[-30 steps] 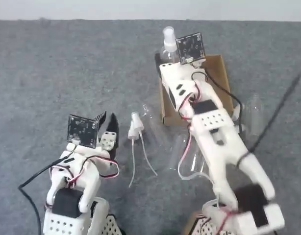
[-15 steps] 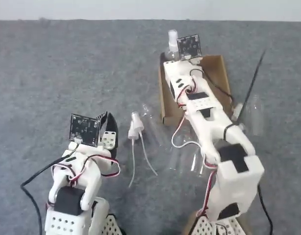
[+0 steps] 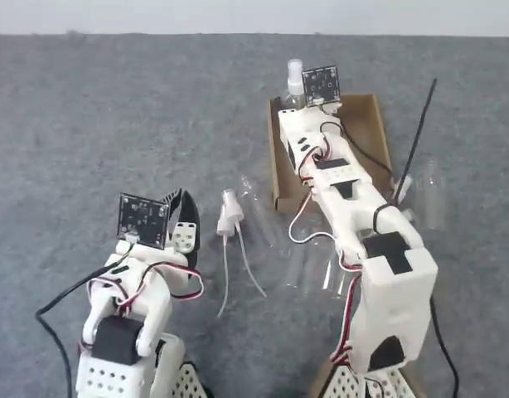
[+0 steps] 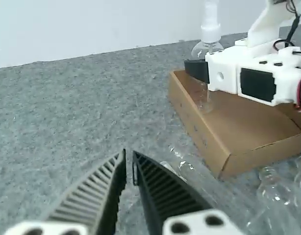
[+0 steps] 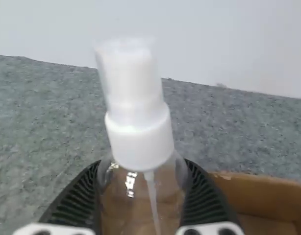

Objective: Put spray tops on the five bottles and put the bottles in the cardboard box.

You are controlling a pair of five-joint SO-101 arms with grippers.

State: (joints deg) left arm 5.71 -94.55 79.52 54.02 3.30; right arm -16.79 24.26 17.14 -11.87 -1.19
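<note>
My right gripper [image 3: 291,105] is shut on a clear bottle [image 3: 293,89] that carries a white spray top [image 5: 136,115]. It holds the bottle upright at the far left corner of the cardboard box [image 3: 372,124]. In the right wrist view the black fingers [image 5: 76,201] press both sides of the bottle [image 5: 137,193]. The left wrist view shows that bottle [image 4: 206,54] over the box [image 4: 229,125]. Two loose spray tops [image 3: 230,213] with long tubes lie on the carpet. My left gripper [image 3: 181,214] sits just left of them, shut and holding nothing [image 4: 129,164].
Several uncapped clear bottles [image 3: 433,196] lie on the grey carpet: beside the box's near left corner [image 3: 256,196], under the right arm [image 3: 314,267] and right of the box. A black cable [image 3: 416,141] rises over the box's right side.
The right arm has come down, lowering the bottle at the box's far left corner. The left arm has barely shifted.
</note>
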